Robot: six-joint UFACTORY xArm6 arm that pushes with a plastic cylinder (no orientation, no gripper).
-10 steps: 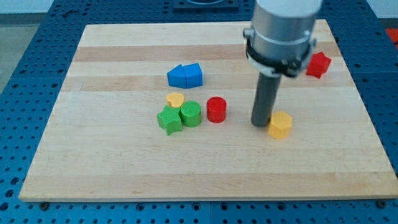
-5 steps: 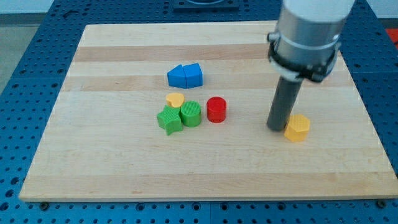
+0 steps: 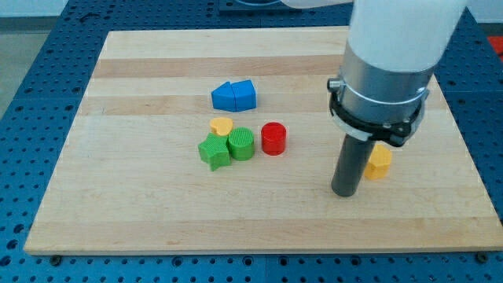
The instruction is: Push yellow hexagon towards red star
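The yellow hexagon (image 3: 380, 163) lies on the wooden board at the view's right, partly hidden behind the arm. My tip (image 3: 343, 191) rests on the board just below and to the left of the hexagon, close beside it. The red star does not show; the arm's grey body covers the upper right of the board where it would be.
A blue block (image 3: 234, 95) lies at upper centre. A small yellow block (image 3: 222, 126), a green star (image 3: 214, 151), a green cylinder (image 3: 241, 144) and a red cylinder (image 3: 273, 138) cluster at the centre left. The board's right edge (image 3: 464, 149) is near the hexagon.
The hexagon slid right between the first two frames and has since stayed put. My tip followed it right, then dropped down the view, below and left of the hexagon. The arm now hides the red star.
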